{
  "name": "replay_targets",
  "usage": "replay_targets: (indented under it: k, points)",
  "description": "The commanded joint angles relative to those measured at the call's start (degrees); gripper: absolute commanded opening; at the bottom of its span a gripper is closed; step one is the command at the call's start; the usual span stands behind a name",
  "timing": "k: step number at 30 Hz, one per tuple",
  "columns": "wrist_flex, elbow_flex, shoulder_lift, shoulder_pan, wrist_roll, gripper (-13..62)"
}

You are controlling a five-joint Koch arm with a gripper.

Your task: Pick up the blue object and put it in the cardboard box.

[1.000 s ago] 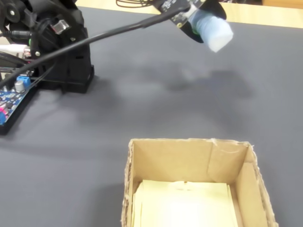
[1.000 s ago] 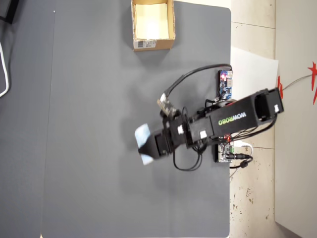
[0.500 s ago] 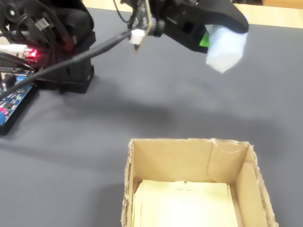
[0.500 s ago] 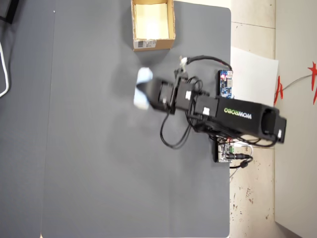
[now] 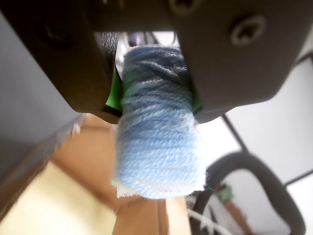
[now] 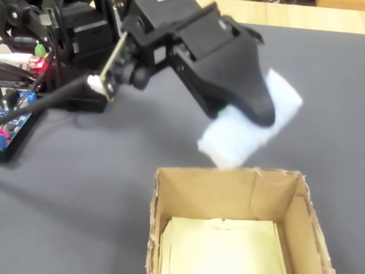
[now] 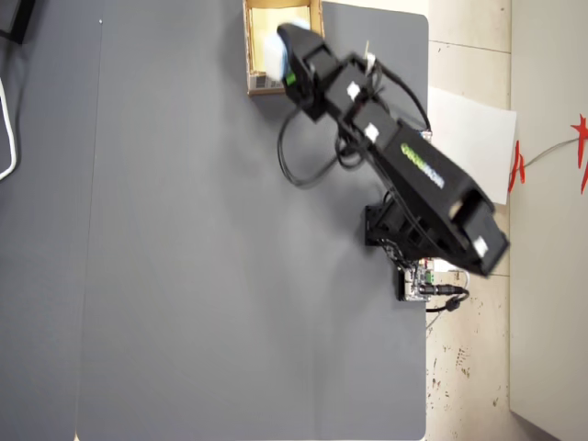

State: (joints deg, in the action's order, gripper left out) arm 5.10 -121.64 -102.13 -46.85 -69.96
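Note:
The blue object (image 5: pixel 159 147) is a pale blue yarn-like lump with faint ridges, clamped between my black jaws with green pads. My gripper (image 5: pixel 155 105) is shut on it. In the fixed view the blue object (image 6: pixel 239 134) hangs in the air just above the far rim of the cardboard box (image 6: pixel 171 194), held by my gripper (image 6: pixel 248 114). From overhead, the blue object (image 7: pixel 272 53) sits over the cardboard box (image 7: pixel 253 46) at the table's top edge. The box's pale yellowish inside (image 6: pixel 222 245) shows and is bare.
The arm's base with circuit board and cables (image 6: pixel 28 85) stands at the left of the fixed view. A dark grey mat (image 7: pixel 184 257) covers the table. A chair frame (image 5: pixel 254 196) shows below in the wrist view.

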Motion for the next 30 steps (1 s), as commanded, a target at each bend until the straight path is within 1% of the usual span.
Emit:
replay_targets:
  k: [1, 6, 7, 8, 9, 12, 14, 18, 21, 28, 30]
  points:
    - [0.0, 5.8, 0.26, -1.05, 0.44, 5.2]
    - [4.83, 9.05, 4.04, -3.34, 0.35, 5.8]
    - [5.98, 9.32, 4.31, -3.69, 0.0, 8.6]
    - [9.32, 10.46, 5.36, -3.69, -1.93, 16.3]
    - [11.07, 11.16, 5.71, -3.69, -2.2, 20.0]
    - [12.92, 12.74, 6.94, -3.69, -3.34, 28.6]
    - [12.83, 13.71, 7.56, -3.6, -5.01, 31.8]
    - [12.22, 14.85, 7.73, -3.6, -6.68, 32.3]
    - [12.13, 14.94, 5.36, -2.81, -6.86, 32.3]
    - [8.26, 8.09, -2.37, 4.83, -14.5, 32.4]
    - [4.92, 4.31, -4.75, 8.0, -19.34, 32.4]
